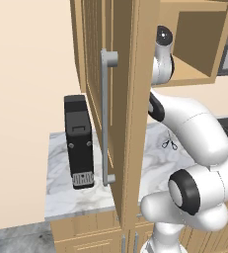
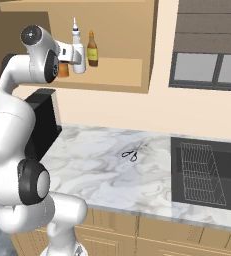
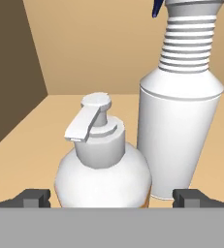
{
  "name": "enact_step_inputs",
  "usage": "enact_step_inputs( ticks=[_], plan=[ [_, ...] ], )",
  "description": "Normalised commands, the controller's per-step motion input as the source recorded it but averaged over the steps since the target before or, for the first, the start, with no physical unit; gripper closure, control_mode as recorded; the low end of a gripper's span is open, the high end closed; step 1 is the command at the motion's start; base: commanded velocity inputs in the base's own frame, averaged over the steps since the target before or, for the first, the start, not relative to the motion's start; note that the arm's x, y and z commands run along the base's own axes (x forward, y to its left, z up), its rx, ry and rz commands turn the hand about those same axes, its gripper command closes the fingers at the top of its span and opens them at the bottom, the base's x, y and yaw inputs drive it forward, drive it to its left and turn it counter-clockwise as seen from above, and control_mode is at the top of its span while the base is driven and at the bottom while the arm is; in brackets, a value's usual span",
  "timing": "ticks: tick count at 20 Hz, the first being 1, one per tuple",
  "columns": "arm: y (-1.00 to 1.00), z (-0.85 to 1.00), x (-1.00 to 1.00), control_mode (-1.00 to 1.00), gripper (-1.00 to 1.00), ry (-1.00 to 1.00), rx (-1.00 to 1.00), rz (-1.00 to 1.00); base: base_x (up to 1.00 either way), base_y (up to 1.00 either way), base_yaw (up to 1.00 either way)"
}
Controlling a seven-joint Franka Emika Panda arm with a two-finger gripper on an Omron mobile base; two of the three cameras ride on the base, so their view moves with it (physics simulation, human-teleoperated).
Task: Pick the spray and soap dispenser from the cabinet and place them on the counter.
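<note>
Zero of two moved: soap dispenser [image 3: 102, 164] and spray [image 3: 179, 126] side by side on cabinet [image 2: 112, 75] shelf. Pincer [image 3: 112, 197] spread wide around dispenser, not yet clamped. Worktop [image 2: 107, 175] placement pending.

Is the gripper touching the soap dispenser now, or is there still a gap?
Cannot tell. In the hand view the open gripper has a fingertip on each side of the soap dispenser, but the bottle's lower part is hidden, so neither contact nor a gap shows plainly.
</note>
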Motion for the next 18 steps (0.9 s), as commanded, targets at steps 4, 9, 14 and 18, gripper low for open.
enact_step_inputs(
  ticks=[4, 9, 14, 18],
  plan=[
    [0.01, -0.03, 0.05, -1.00, -1.00, 0.00, 0.00, 0.00, 0.00, 0.00, 0.00],
    [0.00, 0.00, 0.00, -1.00, -1.00, 0.00, 0.00, 0.00, 0.00, 0.00, 0.00],
    [0.00, 0.00, 0.00, -1.00, 1.00, 0.00, 0.00, 0.00, 0.00, 0.00, 0.00],
    [0.00, 0.00, 0.00, -1.00, 1.00, 0.00, 0.00, 0.00, 0.00, 0.00, 0.00]
  ],
)
